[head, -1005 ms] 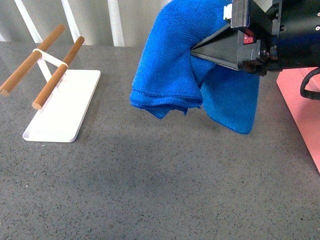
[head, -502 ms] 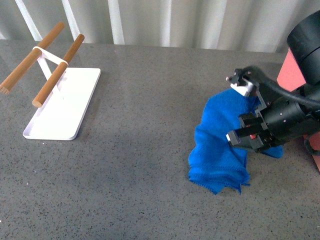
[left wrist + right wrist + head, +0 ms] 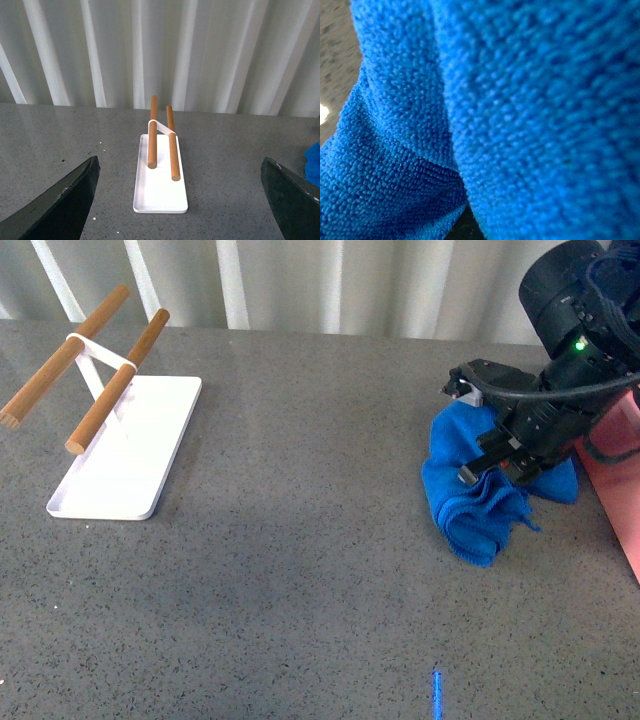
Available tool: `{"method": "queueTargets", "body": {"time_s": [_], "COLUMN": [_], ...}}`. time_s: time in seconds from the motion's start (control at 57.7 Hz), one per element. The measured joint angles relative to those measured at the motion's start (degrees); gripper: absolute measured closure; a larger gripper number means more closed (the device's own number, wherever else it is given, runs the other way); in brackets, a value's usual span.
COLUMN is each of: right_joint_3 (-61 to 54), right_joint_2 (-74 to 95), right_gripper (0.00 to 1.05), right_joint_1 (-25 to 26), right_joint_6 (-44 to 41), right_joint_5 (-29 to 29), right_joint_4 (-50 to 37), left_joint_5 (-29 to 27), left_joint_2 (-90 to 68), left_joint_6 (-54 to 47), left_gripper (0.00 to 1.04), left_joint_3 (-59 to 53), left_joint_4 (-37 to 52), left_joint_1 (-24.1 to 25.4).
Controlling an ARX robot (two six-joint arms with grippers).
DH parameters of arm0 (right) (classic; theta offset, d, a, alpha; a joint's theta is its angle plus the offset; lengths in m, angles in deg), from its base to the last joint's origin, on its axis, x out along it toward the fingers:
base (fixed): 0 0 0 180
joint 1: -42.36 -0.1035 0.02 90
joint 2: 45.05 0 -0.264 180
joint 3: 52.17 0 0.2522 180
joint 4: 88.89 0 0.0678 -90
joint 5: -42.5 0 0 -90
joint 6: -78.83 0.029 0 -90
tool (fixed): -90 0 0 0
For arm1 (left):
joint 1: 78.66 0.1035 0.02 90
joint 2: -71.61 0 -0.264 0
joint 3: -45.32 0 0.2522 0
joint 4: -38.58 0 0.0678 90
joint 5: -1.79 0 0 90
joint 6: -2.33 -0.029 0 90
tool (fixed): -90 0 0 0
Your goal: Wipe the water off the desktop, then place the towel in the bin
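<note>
The right gripper (image 3: 490, 462) is closed on the towel (image 3: 468, 512) and presses it low against the desk (image 3: 300, 570), just beside the pink bin (image 3: 620, 510), seemingly to wipe there. The towel is bright blue, thick microfibre, bunched into loose folds; the left gripper (image 3: 179, 170) hangs open and empty, well apart

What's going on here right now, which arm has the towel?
The right gripper holds the blue towel bunched up and pressed down on the grey desktop, close beside the pink bin. The towel is not in the bin yet. No water can be made out on the surface. The left gripper is open and empty, hanging above the desktop and facing the white tray with two wooden bars.
</note>
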Motion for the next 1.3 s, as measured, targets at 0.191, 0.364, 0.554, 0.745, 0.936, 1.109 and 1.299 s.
{"method": "queueTargets", "body": {"time_s": [0.191,0.364,0.554,0.745,0.936,1.109,1.299], "right_joint_3": [11.10,18.25,18.99,12.04,0.39,-3.13,3.26], "right_joint_2": [5.25,8.00,7.72,4.55,-4.17,-14.69,-26.34], "right_gripper": [1.01,1.01,1.01,1.01,1.01,1.01,1.01], "right_joint_1": [-1.88,-5.51,-11.10,-14.78,-14.27,-12.31,-9.03], "right_joint_6": [-0.31,0.35,1.92,3.34,2.99,2.21,1.68], "right_joint_5": [3.19,1.53,-3.19,-5.44,-4.61,-3.19,-3.08], "right_joint_4": [3.91,6.03,5.95,3.02,-0.55,-0.44,4.63], "left_joint_5": [0.00,0.00,0.00,0.00,0.00,0.00,0.00], "left_joint_2": [0.00,0.00,0.00,0.00,0.02,0.02,0.02], "left_joint_6": [0.00,0.00,0.00,0.00,0.00,0.00,-0.02], "left_gripper": [0.07,0.07,0.07,0.07,0.07,0.07,0.07], "left_joint_3": [0.00,0.00,0.00,0.00,0.00,0.00,0.00], "left_joint_4": [0.00,0.00,0.00,0.00,0.00,0.00,0.00], "left_joint_1": [0.00,0.00,0.00,0.00,0.00,0.00,0.00]}}
